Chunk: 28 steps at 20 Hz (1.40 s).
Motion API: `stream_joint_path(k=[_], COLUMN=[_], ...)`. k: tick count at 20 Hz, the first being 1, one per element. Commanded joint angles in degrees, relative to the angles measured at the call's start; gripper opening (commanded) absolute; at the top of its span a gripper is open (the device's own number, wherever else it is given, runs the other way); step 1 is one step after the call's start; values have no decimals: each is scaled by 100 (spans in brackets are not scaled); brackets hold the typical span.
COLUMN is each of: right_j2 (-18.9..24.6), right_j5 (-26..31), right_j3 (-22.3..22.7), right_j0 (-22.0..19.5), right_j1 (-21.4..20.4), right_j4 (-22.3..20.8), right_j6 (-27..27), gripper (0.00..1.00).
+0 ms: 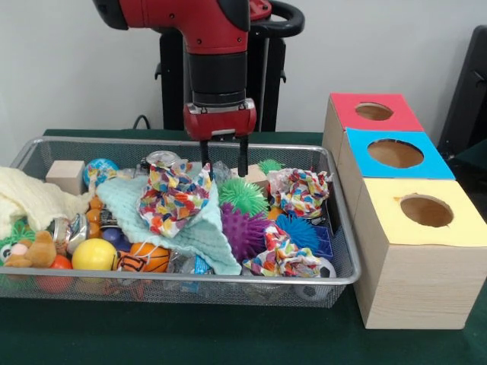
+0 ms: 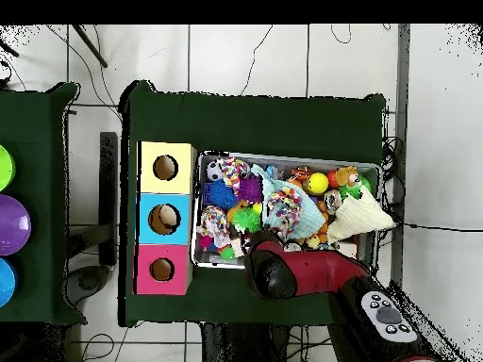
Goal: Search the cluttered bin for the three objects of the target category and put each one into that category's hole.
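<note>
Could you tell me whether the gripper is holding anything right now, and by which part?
Nothing: the gripper hangs open above the bin.

bin (image 1: 344, 280): shiny silver wire mesh
boxes (image 1: 415, 285): pale wood with matt coloured tops
table (image 1: 190, 334): dark green cloth
spiky balls (image 1: 242, 196): bumpy rubber
yellow ball (image 1: 94, 254): smooth, shiny
towel (image 1: 199, 236): soft, fuzzy cloth

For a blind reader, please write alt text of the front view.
A red robot gripper, fingers open, hangs over a wire-mesh bin crammed with spiky balls, patterned cloths and toys. Right of it stand three wooden boxes with round holes, topped red, blue and yellow.
</note>
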Motion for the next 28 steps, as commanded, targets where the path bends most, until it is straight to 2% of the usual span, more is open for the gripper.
stream_joint_path(k=[1,5,13,17,22,28], right_j2=[-32,-227,-389,-427,-574,-617], right_j5=[165,-211,-687,-807,-1138,-1088], right_j3=[40,5,-637,-804,-812,-815], right_j0=[38,103,325,373,493,564], right_j1=[167,415,1224,1471,1598,1543], right_j4=[2,-121,-136,-122,-38,45], right_j6=[665,766,782,721,756,709], gripper=[100,100,100,100,100,100])
